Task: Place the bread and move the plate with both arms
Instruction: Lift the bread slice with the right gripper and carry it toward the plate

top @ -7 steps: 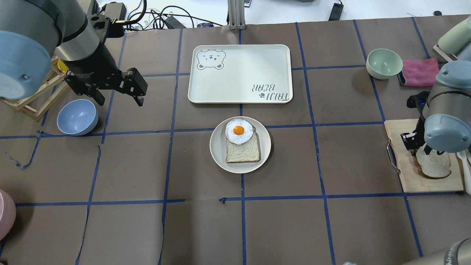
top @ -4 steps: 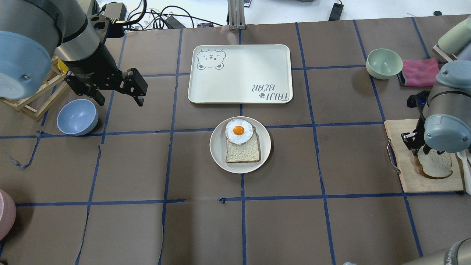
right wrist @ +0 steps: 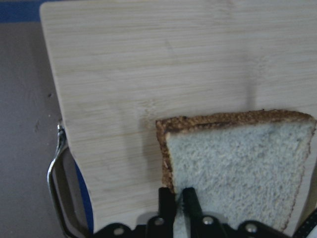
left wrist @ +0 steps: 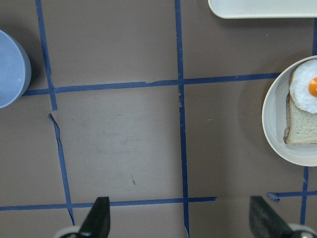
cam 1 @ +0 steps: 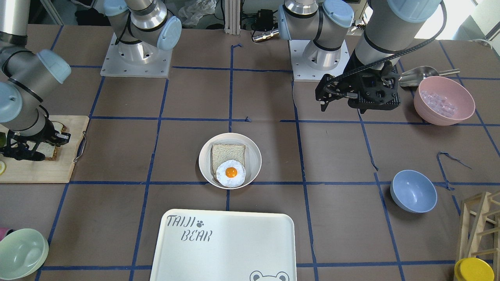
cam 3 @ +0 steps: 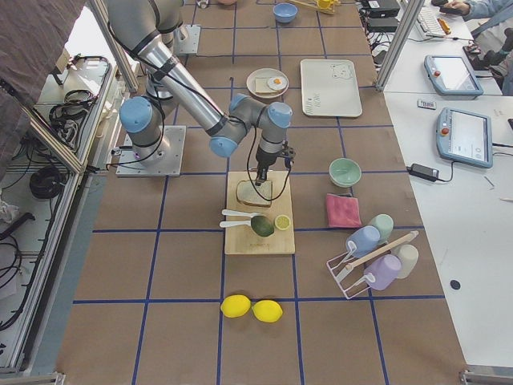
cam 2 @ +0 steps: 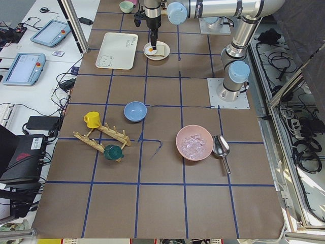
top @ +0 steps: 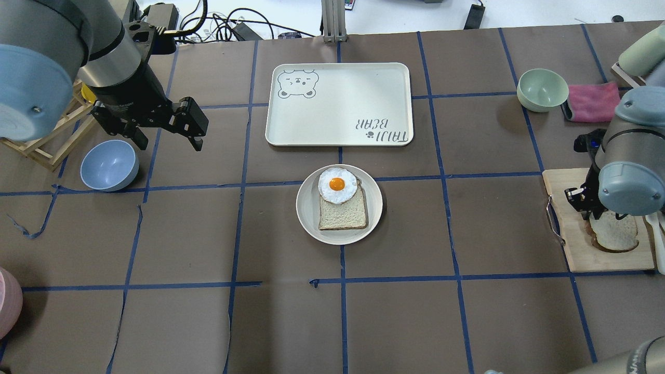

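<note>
My right hand (right wrist: pixel 177 199) was closed on the crust edge of the bread (right wrist: pixel 237 168), on the cutting board (right wrist: pixel 148 74) — well right of the plate (top: pixel 307 221); my left hand (top: pixel 169 141) hung open, left of that plate.

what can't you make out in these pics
- bread: overhead view, the right arm covers part of it.
- right gripper: right wrist view, bottom edge cuts off all but the fingertips, at the bread's crust.
- pink bowl: overhead view, left edge cuts most of it off.
</note>
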Controlling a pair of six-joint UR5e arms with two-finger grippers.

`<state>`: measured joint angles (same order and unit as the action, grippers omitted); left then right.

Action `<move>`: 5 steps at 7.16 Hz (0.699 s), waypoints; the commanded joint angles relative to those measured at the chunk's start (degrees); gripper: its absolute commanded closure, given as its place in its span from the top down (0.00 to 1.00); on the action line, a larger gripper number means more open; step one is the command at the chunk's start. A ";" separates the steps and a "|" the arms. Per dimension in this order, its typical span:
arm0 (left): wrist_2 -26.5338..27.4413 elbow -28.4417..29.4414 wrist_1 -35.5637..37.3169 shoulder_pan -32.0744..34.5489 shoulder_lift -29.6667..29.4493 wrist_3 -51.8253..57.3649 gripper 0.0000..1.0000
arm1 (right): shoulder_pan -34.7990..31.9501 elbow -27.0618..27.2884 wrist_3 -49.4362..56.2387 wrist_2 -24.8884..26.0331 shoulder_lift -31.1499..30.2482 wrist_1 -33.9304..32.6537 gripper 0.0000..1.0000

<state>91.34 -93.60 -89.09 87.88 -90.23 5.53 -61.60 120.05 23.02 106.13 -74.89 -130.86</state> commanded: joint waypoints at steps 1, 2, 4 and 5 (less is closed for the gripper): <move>0.06 0.00 -0.03 -0.07 -0.03 0.01 1.00 | -0.01 0.00 -0.61 0.04 0.00 0.08 0.00; 0.06 -0.09 -0.03 -0.07 -0.12 0.19 1.00 | -0.45 0.00 -1.13 -0.14 -0.08 0.08 0.00; 0.06 0.00 -0.03 -0.07 0.05 0.19 1.00 | -1.85 -0.52 -4.56 0.74 -1.31 0.70 0.00; 0.06 0.00 0.06 -0.07 -0.03 0.27 1.00 | -3.51 -0.87 -4.74 1.53 -2.88 1.05 0.00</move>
<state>91.41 -93.64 -89.12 87.80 -90.22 5.73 -63.35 119.60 19.06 106.92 -76.20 -130.23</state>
